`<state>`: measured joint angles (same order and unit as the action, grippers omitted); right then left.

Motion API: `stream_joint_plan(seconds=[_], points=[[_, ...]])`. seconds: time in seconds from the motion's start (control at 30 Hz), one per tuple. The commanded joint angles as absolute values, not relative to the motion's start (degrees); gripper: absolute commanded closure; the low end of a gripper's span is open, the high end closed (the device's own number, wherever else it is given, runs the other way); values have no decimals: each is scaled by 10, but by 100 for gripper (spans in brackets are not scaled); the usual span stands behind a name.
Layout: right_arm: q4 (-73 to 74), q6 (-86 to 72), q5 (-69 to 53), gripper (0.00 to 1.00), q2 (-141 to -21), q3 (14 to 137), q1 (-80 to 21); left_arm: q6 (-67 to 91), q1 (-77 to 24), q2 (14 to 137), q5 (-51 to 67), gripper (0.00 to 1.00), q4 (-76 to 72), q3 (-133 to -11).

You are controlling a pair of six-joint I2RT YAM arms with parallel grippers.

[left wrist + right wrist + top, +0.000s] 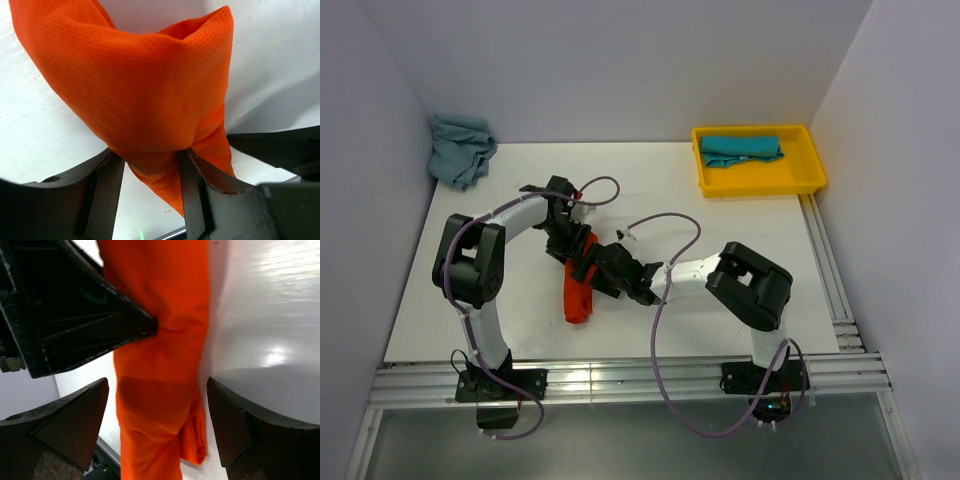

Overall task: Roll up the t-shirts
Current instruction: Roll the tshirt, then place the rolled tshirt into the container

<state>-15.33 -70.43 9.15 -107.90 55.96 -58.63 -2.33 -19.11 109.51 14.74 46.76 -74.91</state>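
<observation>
Presently on the white table (720, 220), listed from near centre outward:

Item 1, orange t-shirt (578, 295). Bunched into a long narrow strip, lying just left of the table's middle, lengthwise toward the near edge. Upper end lifted and gathered between the two grippers; lower end resting on the table. Seen in the left wrist view (150, 90) as a fold of fine mesh cloth hanging in a pouch, and in the right wrist view (160, 365) as a vertical band with a small fold at its bottom.

Item 2, left gripper (575, 243). Reaching in from the left, at the upper end of the strip. Fingers (192, 185) partly closed on a pinch of the orange cloth, the fold gripped between them (150, 155).

Item 3, right gripper (605, 268). Reaching in from the right, just beside the left one. Fingers (75, 415) set apart, one on each side of the orange band (157, 410), not clamped on it.

Item 4, teal t-shirt (740, 148). Folded, lying inside the yellow tray (760, 186) at the far right corner.

Item 5, grey-blue t-shirt (460, 148). Crumpled in a heap at the far left corner, against the wall, well apart from both grippers.
</observation>
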Motion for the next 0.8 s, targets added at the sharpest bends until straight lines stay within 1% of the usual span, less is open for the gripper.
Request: stream_joint_plan(seconds=[0.0, 0.2, 0.33, 0.4, 0.53, 0.57, 0.63, 0.67, 0.7, 0.73, 0.77], points=[[-164, -693, 78, 13, -1099, 577, -592, -32, -197, 1124, 112, 49, 429, -742], [-159, -696, 83, 13, -1114, 593, -608, -25, -200, 1126, 118, 49, 428, -744], [-128, -701, 87, 13, -1134, 623, -611, -21, -203, 1124, 120, 49, 428, -745], [-107, -706, 91, 16, -1143, 630, -612, -20, -205, 1122, 122, 49, 429, -745], [-75, -730, 107, 26, -1146, 636, -612, -19, -205, 1117, 122, 48, 427, -743], [-68, -733, 110, 34, -1146, 637, -611, -19, -206, 1116, 124, 47, 426, -742], [-48, -738, 115, 42, -1146, 640, -611, -19, -206, 1114, 126, 46, 426, -741], [-34, -741, 117, 52, -1147, 644, -612, -19, -206, 1110, 125, 45, 425, -741], [-26, -743, 119, 57, -1148, 647, -612, -20, -206, 1109, 126, 45, 425, -741], [-24, -744, 120, 67, -1148, 649, -612, -20, -206, 1107, 128, 44, 426, -743], [-19, -744, 121, 73, -1148, 650, -612, -21, -206, 1104, 128, 43, 427, -744]])
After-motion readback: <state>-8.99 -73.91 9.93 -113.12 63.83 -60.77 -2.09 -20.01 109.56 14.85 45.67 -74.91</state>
